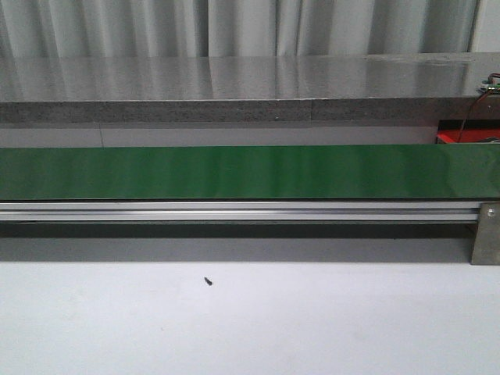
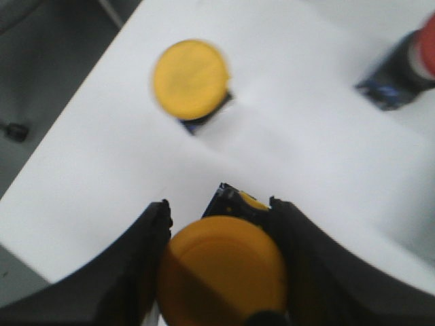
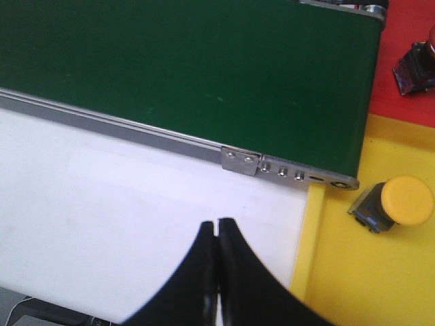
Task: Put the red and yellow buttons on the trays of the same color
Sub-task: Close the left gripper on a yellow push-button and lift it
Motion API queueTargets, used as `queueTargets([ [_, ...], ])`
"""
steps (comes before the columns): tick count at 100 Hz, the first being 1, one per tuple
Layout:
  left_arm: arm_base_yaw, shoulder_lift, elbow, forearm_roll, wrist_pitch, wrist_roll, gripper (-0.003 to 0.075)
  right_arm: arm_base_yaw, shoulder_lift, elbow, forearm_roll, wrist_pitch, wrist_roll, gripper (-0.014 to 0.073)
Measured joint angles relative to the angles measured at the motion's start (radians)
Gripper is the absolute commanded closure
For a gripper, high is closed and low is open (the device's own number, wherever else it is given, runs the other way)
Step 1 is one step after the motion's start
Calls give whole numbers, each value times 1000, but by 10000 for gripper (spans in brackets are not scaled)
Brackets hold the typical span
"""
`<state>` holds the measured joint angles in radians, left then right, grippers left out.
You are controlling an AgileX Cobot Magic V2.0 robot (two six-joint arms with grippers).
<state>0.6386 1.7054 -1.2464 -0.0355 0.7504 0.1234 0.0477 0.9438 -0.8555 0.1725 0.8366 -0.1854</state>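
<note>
While the left gripper (image 2: 221, 272) pinches a yellow button (image 2: 221, 268) above the white desk (image 2: 306, 156) and the right gripper (image 3: 217, 234) hangs pressed together near the desk's edge, the carry is seemingly under way, calling next for transfer to the yellow tray (image 3: 340, 272).

Buttons and trays, as seen from the two wrist cameras.

Left wrist view: a yellow button (image 2: 222, 268) sits clamped between black fingers (image 2: 132, 268); a second yellow button (image 2: 189, 79) stands cap-up on a white surface; a red-capped button (image 2: 408, 64) with dark body lies at the frame's edge, partly cut off. Right wrist view: one yellow button on grey base (image 3: 394, 202) rests on the yellow tray (image 3: 346, 272); a dark button body (image 3: 416, 66) on the red tray (image 3: 401, 102), cap colour unclear.
</note>
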Motion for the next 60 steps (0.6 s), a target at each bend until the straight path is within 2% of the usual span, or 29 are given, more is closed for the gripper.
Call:
queueTargets([
  [32,-250,-22,-91,-13,69,49,617,0,0,0,0,0,0,662],
  [60,-362,-22,-185,-13,76,65,617,0,0,0,0,0,0,662],
])
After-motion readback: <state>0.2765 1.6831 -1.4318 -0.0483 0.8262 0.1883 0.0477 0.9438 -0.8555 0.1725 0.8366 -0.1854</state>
